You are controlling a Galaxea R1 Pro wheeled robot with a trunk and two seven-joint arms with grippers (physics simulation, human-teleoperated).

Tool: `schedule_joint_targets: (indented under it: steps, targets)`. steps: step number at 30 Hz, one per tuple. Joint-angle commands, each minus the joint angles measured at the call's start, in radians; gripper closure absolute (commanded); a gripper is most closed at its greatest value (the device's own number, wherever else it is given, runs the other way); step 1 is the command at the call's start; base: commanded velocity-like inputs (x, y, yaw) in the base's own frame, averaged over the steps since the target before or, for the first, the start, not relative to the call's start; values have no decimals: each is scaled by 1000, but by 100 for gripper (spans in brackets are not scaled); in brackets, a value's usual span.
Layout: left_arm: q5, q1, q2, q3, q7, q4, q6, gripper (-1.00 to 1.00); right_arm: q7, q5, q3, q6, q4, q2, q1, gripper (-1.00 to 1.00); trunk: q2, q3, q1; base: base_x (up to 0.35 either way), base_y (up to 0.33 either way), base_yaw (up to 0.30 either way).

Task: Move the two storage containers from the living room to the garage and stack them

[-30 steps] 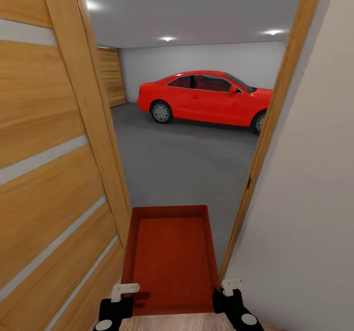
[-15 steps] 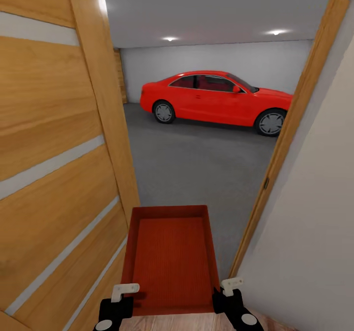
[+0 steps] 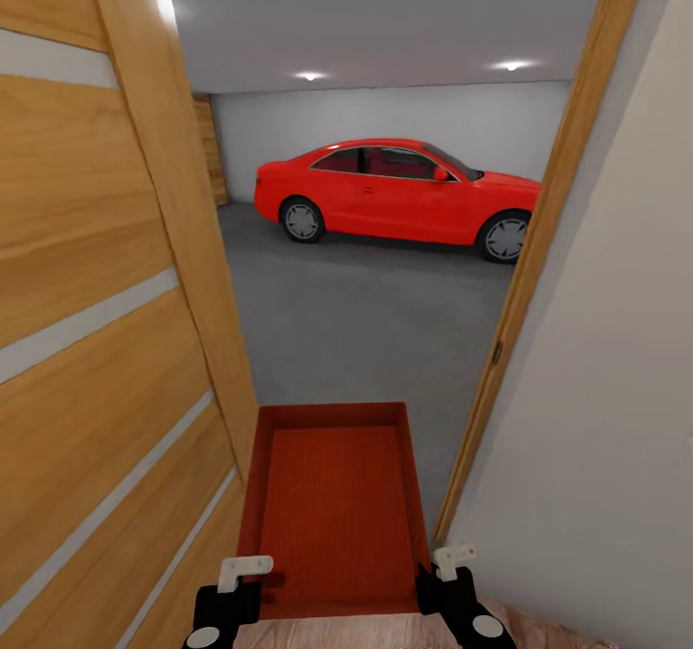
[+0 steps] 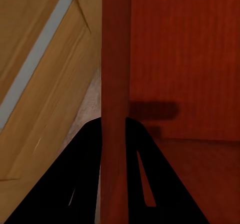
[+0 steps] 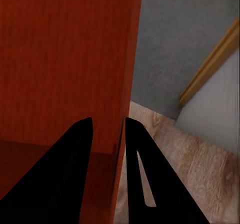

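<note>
Carrying one storage container between my two grippers — left gripper clenched on its near-left wall, right gripper on the near-right. Garage floor ahead through the doorway. Tight squeeze, so I'd roll straight and keep clear of the door and the frame.

An orange-red storage container is showing a finely ribbed base. A glossy red car is gleaming at 12 o'clock on mottled dark grey floor. At 9 o'clock, a honey-wood door is carrying pale grey stripes. Black fingers are flanking the red wall.
</note>
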Motion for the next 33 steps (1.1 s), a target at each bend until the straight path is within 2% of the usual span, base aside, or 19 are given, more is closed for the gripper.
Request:
schedule_joint_targets:
  steps: [1, 7, 24, 33]
  targets:
    - [84, 0, -39, -3, -1, 0, 5, 100, -2, -6, -11, -17, -5, 1, -1, 100, -2, -2, 1, 0, 0, -261]
    - [84, 0, -39, -3, -1, 0, 5, 100, -2, -6, -11, -17, -5, 1, -1, 100, -2, -2, 1, 0, 0, -170]
    - [84, 0, -40, -9, -1, 29, 4, 100, -2, -5, -11, -17, -5, 1, -1, 100, -2, -2, 1, 0, 215, -5]
    - [84, 0, -40, -9, 0, 29, 3, 100, -2, -5, -11, -17, -5, 1, -1, 100, -2, -2, 1, 0, 31, 0]
